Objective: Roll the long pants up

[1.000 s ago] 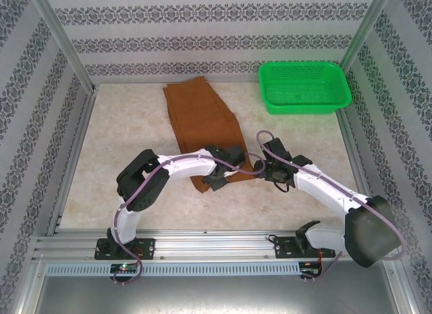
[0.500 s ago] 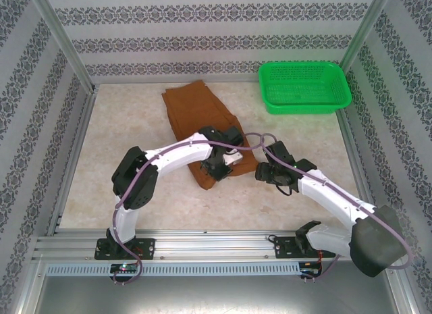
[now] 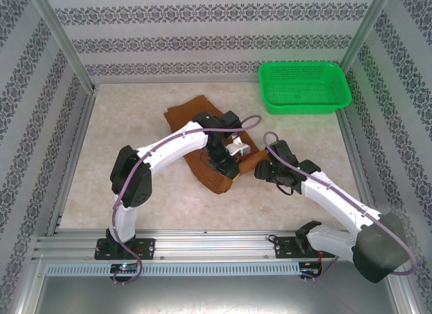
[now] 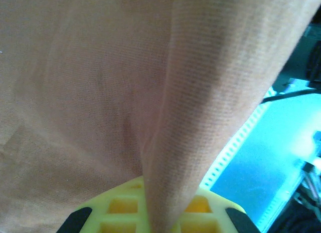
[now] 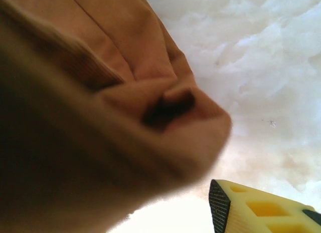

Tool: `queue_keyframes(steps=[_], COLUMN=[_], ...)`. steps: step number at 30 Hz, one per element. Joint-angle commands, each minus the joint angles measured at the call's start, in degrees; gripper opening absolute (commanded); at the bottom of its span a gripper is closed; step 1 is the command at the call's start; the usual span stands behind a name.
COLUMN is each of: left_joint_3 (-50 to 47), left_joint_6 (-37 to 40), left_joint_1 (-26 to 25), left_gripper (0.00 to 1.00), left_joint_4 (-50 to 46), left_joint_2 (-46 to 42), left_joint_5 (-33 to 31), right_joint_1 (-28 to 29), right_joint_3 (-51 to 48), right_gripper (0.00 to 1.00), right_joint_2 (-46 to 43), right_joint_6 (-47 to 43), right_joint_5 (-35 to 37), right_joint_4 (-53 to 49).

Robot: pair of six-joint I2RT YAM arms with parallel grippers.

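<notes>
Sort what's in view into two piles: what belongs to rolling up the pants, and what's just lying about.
Part of the job:
- long pants, partly lifted off the table
- left gripper, shut on a fold of the pants
- right gripper, close by the pants' right edge

Just lying about:
- green basket, at the far right corner, apart from the pants

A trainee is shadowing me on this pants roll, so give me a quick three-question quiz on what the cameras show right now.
1. True or false: the left gripper is shut on the long pants.
2. Where does the green basket stand? A) at the far right of the table B) at the near left corner C) on the pants
3. Fill in: the right gripper is on the pants' ____ side.
Key: 1 true; 2 A; 3 right.
</notes>
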Motion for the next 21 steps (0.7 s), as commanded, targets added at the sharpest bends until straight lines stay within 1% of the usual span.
queue_keyframes(steps=[1, 2, 4, 7, 8, 10, 14, 16, 19, 21], left_joint_3=[-0.44, -0.28, 0.16, -2.5, -4.26, -7.94, -10.95, -11.06, -10.78, -9.91], left_joint_6=[-1.99, -1.8, -3.17, -5.09, -6.09, -8.09, -10.68, -10.98, -9.47, -8.44], left_joint_1=[0.06, 0.19, 1.18, 4.05, 5.12, 6.68, 7.59, 7.79, 8.35, 9.33], left_gripper=[0.03, 0.03, 0.03, 0.04, 0.05, 0.05, 0.05, 0.05, 0.05, 0.04], left_joint_4=[-2.66, -2.78, -2.21, 2.43, 5.16, 11.16, 18.85, 19.72, 19.69, 18.51], left_joint_2=[-0.38, -0.47, -0.11, 0.31, 0.44, 1.01, 4.71, 7.1, 10.1, 12.33], left_joint_5=[7.39, 7.15, 3.17, 3.97, 5.17, 10.19, 15.21, 16.33, 16.6, 15.79], right_joint_1=[0.93, 0.91, 1.01, 1.01, 0.97, 1.01, 0.77, 0.75, 0.75, 0.83], right_joint_3=[2.38, 2.38, 2.59, 3.78, 4.18, 5.17, 7.55, 8.8, 9.45, 9.53], right_gripper=[0.56, 0.56, 0.56, 0.56, 0.56, 0.56, 0.56, 0.56, 0.55, 0.52], right_joint_2=[-1.94, -2.05, -1.63, 0.0, 0.45, 1.13, 1.95, 2.76, 4.47, 5.84], right_joint_6=[1.02, 1.04, 1.16, 0.95, 0.79, 0.7, -0.16, -0.66, -0.6, -0.31], right_joint_5=[-2.01, -2.25, -2.6, -2.95, -2.96, -2.74, -2.43, -2.72, -2.82, -3.37], right_joint_4=[0.04, 0.42, 1.04, 1.27, 1.27, 1.02, 0.46, 0.13, 0.28, 0.65])
